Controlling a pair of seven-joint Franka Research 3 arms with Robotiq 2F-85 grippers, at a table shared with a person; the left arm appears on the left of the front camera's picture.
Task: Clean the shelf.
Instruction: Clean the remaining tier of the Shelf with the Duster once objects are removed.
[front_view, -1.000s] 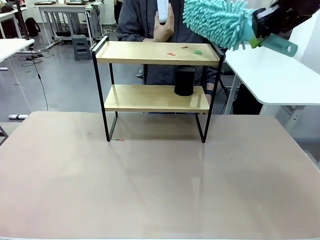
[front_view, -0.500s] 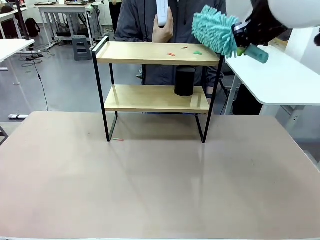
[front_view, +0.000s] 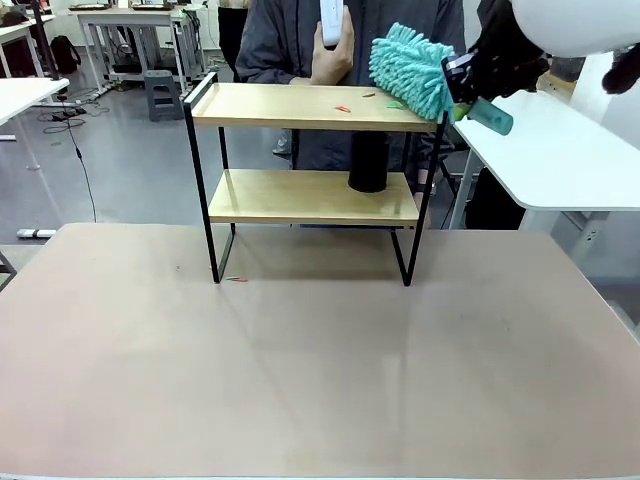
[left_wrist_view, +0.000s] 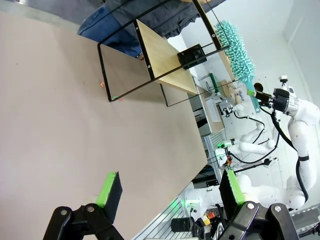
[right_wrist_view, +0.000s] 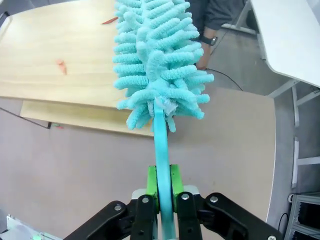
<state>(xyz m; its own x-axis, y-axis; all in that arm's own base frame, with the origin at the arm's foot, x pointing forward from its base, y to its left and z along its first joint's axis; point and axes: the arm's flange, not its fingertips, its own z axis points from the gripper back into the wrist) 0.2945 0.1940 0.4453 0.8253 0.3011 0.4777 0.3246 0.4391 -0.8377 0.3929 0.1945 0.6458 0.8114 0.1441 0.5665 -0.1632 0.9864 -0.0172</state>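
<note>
right gripper (right_wrist_view: 161, 182) clamped on duster (right_wrist_view: 155, 60) handle, head angled over shelf (front_view: 280, 105) top to sweep scraps (front_view: 343, 108). left gripper (left_wrist_view: 167, 189) spread wide, idle above surface (front_view: 300, 380).

You count: one shelf (front_view: 270, 105) of two boards; one black cylinder (front_view: 368, 165) at lower board's right end; one teal duster (front_view: 410, 68); three small scraps (front_view: 343, 108) on top board.

Bright even light, soft shadows, sharp
</note>
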